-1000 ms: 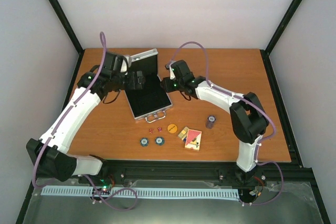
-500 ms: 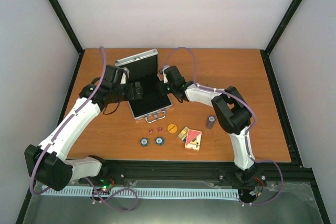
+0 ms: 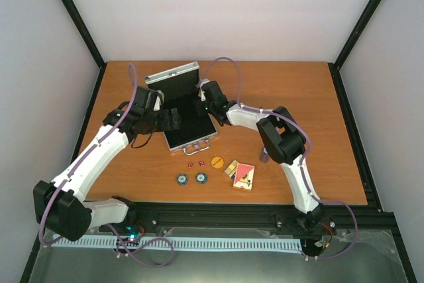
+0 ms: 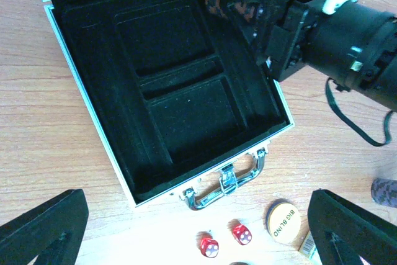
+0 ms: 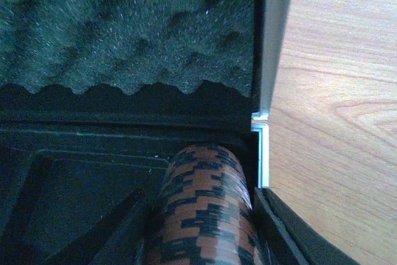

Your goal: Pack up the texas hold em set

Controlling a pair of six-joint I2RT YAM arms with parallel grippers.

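Note:
The silver case (image 3: pixel 167 136) lies open at the table's middle, its black lining (image 4: pixel 173 91) bare and its foam lid (image 5: pixel 124 29) propped up behind. My right gripper (image 3: pixel 201 103) is shut on an orange-and-black chip stack (image 5: pixel 205 209) held lengthwise over the case's far right corner (image 4: pixel 232 1). Above the case's near left side my left gripper (image 3: pixel 173 118) hovers open, holding nothing (image 4: pixel 197 215). In front of the handle (image 4: pixel 226 181) lie two red dice (image 4: pixel 209 244), the orange button (image 4: pixel 284 220), two blue chips (image 3: pixel 191 178) and the card decks (image 3: pixel 242 175).
A second, darker chip stack (image 3: pixel 265 154) stands right of the button, partly behind my right arm's elbow (image 3: pixel 285 138). The table's black frame rails (image 3: pixel 358 124) run along both sides.
My right gripper carried the chip stack leftward to the case's far right corner. The left gripper drew back toward the case's near left side, still open.

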